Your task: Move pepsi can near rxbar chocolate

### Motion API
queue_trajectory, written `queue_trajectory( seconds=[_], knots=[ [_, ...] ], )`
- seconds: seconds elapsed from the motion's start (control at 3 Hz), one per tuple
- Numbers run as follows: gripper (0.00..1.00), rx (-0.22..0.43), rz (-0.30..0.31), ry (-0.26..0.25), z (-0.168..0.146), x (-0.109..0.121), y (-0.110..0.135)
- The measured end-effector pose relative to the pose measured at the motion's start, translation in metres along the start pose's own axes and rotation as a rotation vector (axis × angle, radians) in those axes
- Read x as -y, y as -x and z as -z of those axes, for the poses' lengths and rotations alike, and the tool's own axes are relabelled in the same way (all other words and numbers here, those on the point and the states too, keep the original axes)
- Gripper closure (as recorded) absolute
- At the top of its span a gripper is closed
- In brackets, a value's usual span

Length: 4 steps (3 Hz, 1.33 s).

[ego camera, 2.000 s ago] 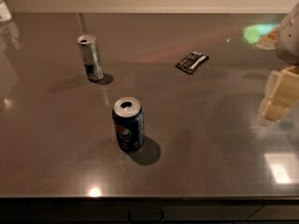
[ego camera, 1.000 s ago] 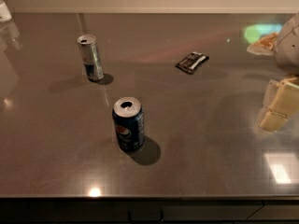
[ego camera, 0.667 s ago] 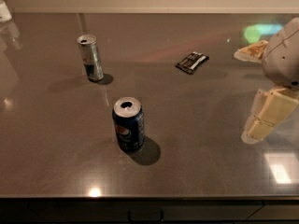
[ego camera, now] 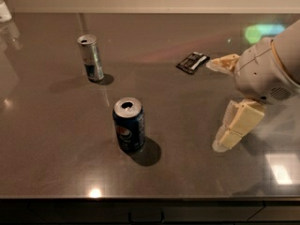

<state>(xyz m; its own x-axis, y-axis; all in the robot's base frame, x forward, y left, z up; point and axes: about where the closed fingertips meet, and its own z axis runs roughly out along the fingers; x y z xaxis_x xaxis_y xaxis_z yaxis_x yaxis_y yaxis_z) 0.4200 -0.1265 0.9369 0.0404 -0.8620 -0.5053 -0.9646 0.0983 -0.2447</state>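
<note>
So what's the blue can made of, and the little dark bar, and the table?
The pepsi can looks like thin painted metal: glossy blue sides, bare silvery top. The rxbar chocolate wrapper seems to be plastic film or foil, dark and slightly shiny. The table could be polished metal or stone; it mirrors lights. The gripper, open at the right, looks like cream plastic.

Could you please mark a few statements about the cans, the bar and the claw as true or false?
1. The pepsi can stands upright on the table. True.
2. The claw is shut on the pepsi can. False: it is open, at the right, apart from the can.
3. The rxbar chocolate lies flat, farther back than the pepsi can. True.
4. The slim silver can lies on its side. False: it stands upright at the back left.
</note>
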Motion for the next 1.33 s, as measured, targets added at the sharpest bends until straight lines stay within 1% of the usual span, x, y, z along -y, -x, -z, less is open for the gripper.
queue_trajectory(
  seconds=[0.33,1.0,1.33],
  knots=[
    [0.00,0.097,-0.003,0.024,-0.023,-0.006,0.016],
    [0.00,0.294,-0.050,0.069,-0.064,-0.009,0.047],
    [0.00,0.394,-0.078,0.078,-0.087,-0.011,0.069]
  ],
)
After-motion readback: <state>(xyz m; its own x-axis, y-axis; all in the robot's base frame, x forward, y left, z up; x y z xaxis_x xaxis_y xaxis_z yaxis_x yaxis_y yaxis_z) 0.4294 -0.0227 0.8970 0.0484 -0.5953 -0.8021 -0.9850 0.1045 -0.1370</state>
